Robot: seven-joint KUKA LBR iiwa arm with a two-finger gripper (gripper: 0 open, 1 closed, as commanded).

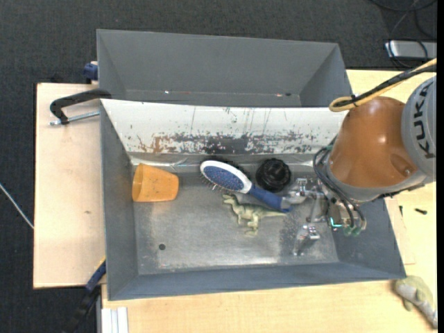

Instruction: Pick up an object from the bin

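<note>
My gripper [304,212] hangs low over the right part of the bin floor, open, with bare floor between its fingers. Just to its left lies a blue hairbrush [232,180] with a white rim; its blue handle points toward the gripper and ends close to the upper fingertip [300,186]. A black round thing [273,174] sits behind the handle by the back wall. An olive toy dinosaur [247,214] lies below the brush, left of the gripper.
An orange cup [155,184] lies on its side at the left of the bin, far from the gripper. The arm with its orange cover comes in over the right wall.
</note>
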